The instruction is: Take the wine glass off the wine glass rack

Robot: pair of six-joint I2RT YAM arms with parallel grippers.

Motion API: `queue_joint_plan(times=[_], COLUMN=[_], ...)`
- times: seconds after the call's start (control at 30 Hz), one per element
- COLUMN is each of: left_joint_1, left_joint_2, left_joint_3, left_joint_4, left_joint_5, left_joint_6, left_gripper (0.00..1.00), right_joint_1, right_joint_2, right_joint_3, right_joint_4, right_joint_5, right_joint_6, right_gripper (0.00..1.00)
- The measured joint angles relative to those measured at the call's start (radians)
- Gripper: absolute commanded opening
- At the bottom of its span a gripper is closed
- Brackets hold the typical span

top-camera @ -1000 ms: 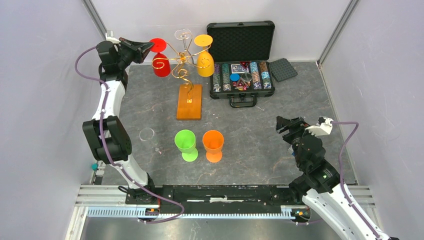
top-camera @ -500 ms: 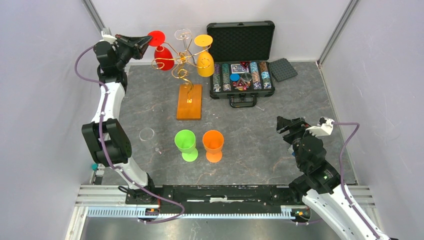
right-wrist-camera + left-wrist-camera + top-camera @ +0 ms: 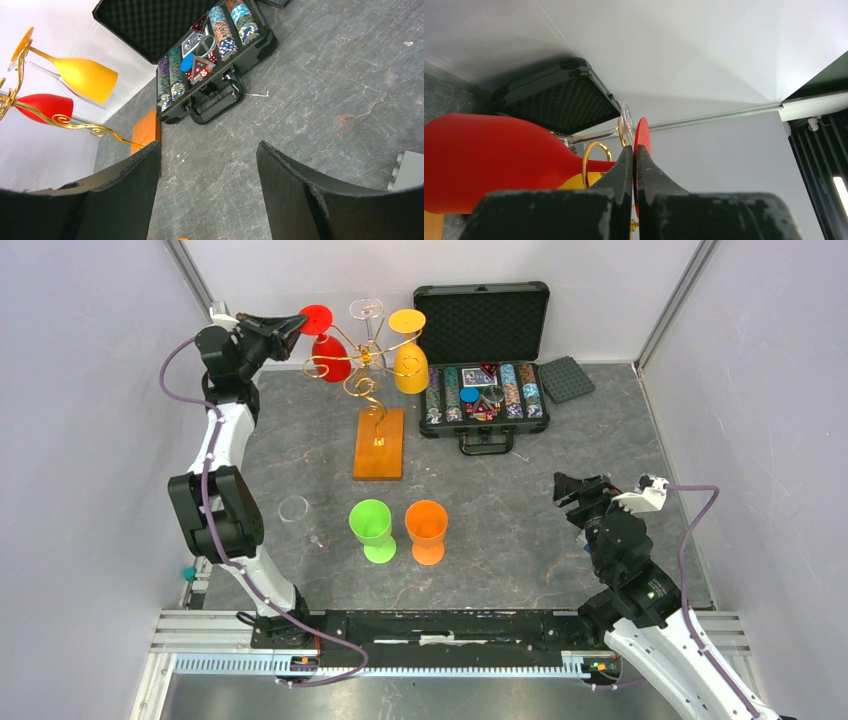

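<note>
The golden-copper wire rack (image 3: 362, 358) stands on its orange wooden base (image 3: 380, 443) at the back of the table. A red wine glass (image 3: 328, 352) hangs upside down on its left arm, a yellow one (image 3: 409, 362) on the right, a clear one (image 3: 367, 312) behind. My left gripper (image 3: 296, 324) is shut on the flat foot of the red glass (image 3: 642, 142); its bowl (image 3: 489, 165) tilts in toward the rack and its stem passes a gold wire loop (image 3: 594, 160). My right gripper (image 3: 570, 487) is open and empty over the table at the right.
A green glass (image 3: 371, 527) and an orange glass (image 3: 427, 530) stand upright in front of the base. A clear glass (image 3: 296, 510) lies at the left. An open black chip case (image 3: 482, 360) and a dark tray (image 3: 566, 378) sit at the back right.
My left gripper stayed shut on the red glass's foot and shifted it slightly, with the glass tilted on its arm. In the last half second it moved a little. The right arm stayed still.
</note>
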Motion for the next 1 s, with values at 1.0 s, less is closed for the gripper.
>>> queue_joint_plan(times=[1.0], left_joint_1=[0.004], left_joint_2=[-0.101], left_joint_3=[-0.013], left_joint_4=[-0.204], left_joint_5=[0.126], left_joint_6=[0.097], left_gripper=[0.02], right_joint_1=[0.000], right_joint_2=[0.001], right_joint_3=[0.000], right_joint_4=[-0.006], right_joint_5=[0.000], right_joint_6=[0.002], right_gripper=[0.77])
